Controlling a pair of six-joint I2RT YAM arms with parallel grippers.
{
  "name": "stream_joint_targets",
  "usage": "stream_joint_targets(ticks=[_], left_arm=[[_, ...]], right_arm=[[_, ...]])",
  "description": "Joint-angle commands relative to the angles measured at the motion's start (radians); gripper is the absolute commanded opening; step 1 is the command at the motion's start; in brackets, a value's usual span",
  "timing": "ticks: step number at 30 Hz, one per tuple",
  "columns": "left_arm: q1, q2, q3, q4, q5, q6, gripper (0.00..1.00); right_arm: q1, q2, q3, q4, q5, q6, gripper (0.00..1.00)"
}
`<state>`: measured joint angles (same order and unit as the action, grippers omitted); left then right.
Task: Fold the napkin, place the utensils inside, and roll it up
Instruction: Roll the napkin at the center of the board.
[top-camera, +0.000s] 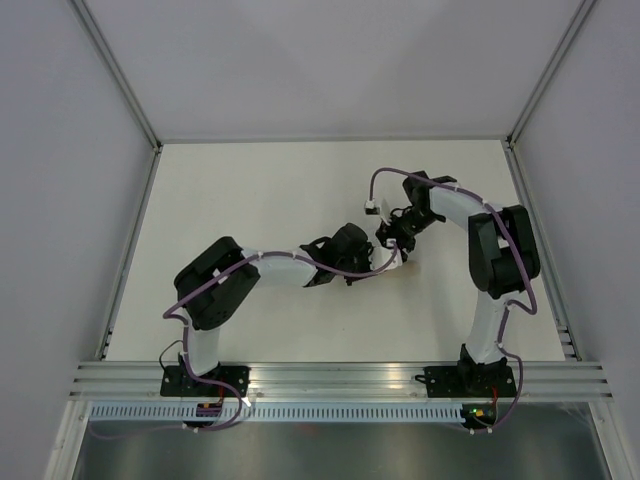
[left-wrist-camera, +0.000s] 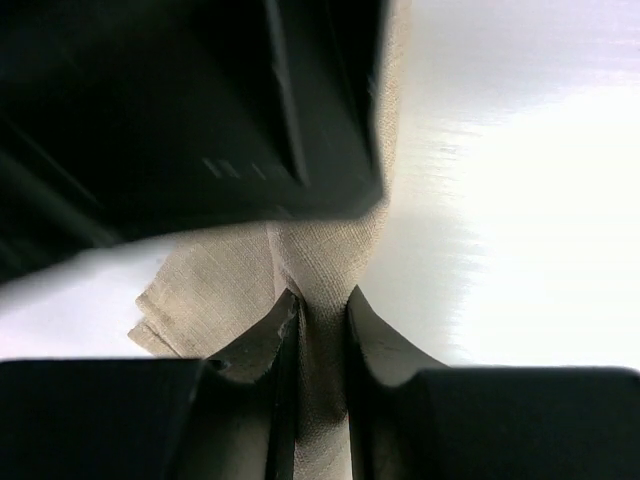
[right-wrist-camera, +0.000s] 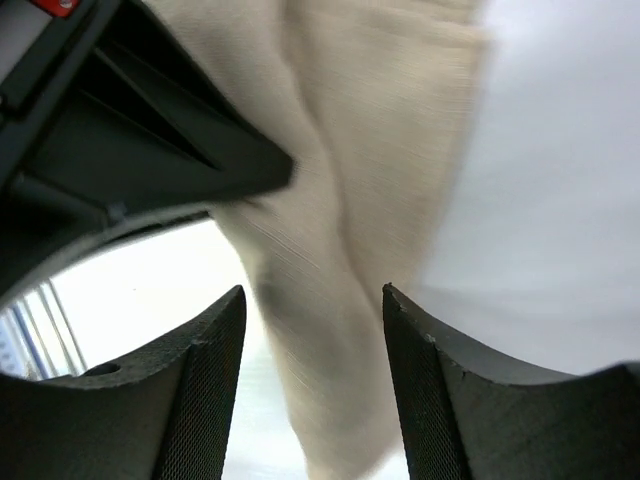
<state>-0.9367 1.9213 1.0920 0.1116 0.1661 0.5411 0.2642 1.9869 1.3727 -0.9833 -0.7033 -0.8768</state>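
Napkin (left-wrist-camera: 322, 262): beige woven cloth, bunched into a long narrow strip, not spread flat. It sits right of centre on the white desk (top-camera: 280, 190), where the two arms meet. From the top camera it is almost all hidden under the hands; only a small beige bit shows.

Long axis: in the right wrist view the strip runs top to bottom, along the line of the fingers. Can't tell which way it lies on the desk from above. Can't tell what is wrapped inside it.

Left hand (left-wrist-camera: 322, 300): closed, pinching a raised fold of the napkin between its two fingertips, cloth filling the narrow gap.

Right hand (right-wrist-camera: 312, 295): fingers spread wide and gripping nothing, the strip passing between and beyond them; view blurred. Its black body is just beside the left hand, nearly touching, over the same cloth.
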Motion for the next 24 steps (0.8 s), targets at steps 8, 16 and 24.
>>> stream_joint_targets(ticks=[8, 16, 24], left_arm=[[0.071, 0.064, 0.143, -0.274, 0.275, -0.177, 0.19], [0.139, 0.166, 0.295, -0.46, 0.458, -0.263, 0.21], [0.15, 0.274, 0.413, -0.602, 0.523, -0.265, 0.21]], right_arm=[[-0.226, -0.31, -0.164, 0.316, -0.122, 0.176, 0.63], [-0.223, -0.647, -0.545, 0.537, -0.111, 0.026, 0.69], [-0.043, -0.818, -0.762, 0.754, 0.065, -0.008, 0.72]])
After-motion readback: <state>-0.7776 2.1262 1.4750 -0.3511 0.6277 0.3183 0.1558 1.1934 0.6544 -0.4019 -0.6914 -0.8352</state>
